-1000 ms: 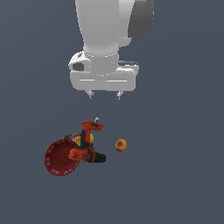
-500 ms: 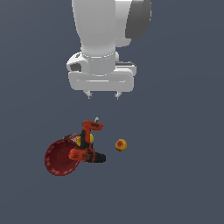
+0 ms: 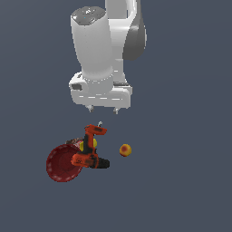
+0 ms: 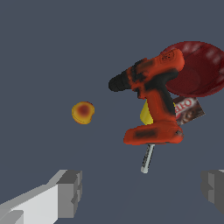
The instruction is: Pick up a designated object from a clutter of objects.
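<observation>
An orange-red power drill (image 3: 89, 149) with a black chuck lies on the floor, partly over a dark red round bowl (image 3: 61, 164). A small yellow piece (image 3: 83, 145) and a brownish packet (image 3: 72, 142) peek out beside the drill. In the wrist view the drill (image 4: 153, 100), bowl (image 4: 199, 72), yellow piece (image 4: 145, 114) and packet (image 4: 188, 109) all show. A small orange-yellow round fruit (image 3: 125, 150) lies apart; it also shows in the wrist view (image 4: 82, 112). My gripper (image 3: 103, 109) hangs open and empty above the drill, its fingers (image 4: 70, 192) spread wide.
A thin grey rod (image 4: 147, 158) lies by the drill's base. The dark grey floor (image 3: 181, 181) stretches all around the cluster.
The arm and gripper have shifted slightly; the objects on the floor have not moved.
</observation>
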You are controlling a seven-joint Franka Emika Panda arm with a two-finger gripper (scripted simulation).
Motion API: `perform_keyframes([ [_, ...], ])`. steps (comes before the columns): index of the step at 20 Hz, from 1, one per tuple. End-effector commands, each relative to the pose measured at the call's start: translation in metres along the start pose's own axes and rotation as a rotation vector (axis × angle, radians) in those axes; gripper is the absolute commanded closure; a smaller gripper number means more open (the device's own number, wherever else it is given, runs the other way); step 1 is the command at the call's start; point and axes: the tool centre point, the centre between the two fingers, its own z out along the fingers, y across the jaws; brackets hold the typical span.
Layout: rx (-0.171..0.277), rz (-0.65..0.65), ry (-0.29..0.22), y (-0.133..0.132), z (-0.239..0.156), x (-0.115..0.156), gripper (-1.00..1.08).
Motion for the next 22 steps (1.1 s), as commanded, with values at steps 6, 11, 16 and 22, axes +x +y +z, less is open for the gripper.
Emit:
perform_keyframes([
  [6, -0.002, 0.094, -0.007, 0.028, 0.073, -0.009, -0.92],
  [11, -0.009, 0.163, -0.011, 0.049, 0.123, -0.024, -0.92],
  [16, -0.018, 0.219, -0.015, 0.067, 0.161, -0.04, -0.92],
  [22, -0.028, 0.263, -0.017, 0.08, 0.189, -0.056, -0.92],
])
